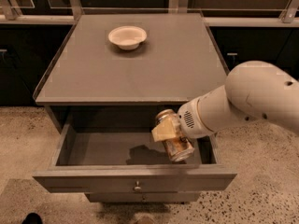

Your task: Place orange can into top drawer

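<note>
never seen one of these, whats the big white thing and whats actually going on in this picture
The big white shape is a robot arm, reaching in from the right side of the picture. At its tip is the gripper, a two-finger clamp. It is shut on an orange can and holds it tilted over the right part of the open top drawer. The can is not resting on the drawer floor yet. The drawer belongs to a grey cabinet. A white bowl sits on the cabinet top, towards the back. There is only one camera, and it looks down at the cabinet from the front.
</note>
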### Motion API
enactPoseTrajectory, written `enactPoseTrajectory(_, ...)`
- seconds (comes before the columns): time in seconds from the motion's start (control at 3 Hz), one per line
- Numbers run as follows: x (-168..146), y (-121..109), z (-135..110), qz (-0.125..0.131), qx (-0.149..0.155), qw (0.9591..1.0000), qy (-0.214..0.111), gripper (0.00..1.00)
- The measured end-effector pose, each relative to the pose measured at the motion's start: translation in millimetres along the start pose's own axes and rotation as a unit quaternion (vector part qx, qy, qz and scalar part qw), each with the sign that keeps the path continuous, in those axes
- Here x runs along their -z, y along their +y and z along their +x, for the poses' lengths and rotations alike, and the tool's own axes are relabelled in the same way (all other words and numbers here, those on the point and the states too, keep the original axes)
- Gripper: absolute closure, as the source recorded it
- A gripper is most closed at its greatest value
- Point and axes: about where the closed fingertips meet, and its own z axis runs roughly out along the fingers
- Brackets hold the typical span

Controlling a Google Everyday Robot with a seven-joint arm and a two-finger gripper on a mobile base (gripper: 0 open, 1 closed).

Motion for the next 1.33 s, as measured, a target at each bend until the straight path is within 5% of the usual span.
enactPoseTrajectory(0.33,-3.5,0.9,1.5,-0.001,0.001,1.0000,0.004,1.00)
enactPoseTrajectory(0.67,-8.7,-16.3,3.9,0.011,-0.038,0.9989,-0.024,1.00)
enactPoseTrajectory(1.33,-36.9,-93.1,4.4,0.060,-0.123,0.9894,-0.050,1.00)
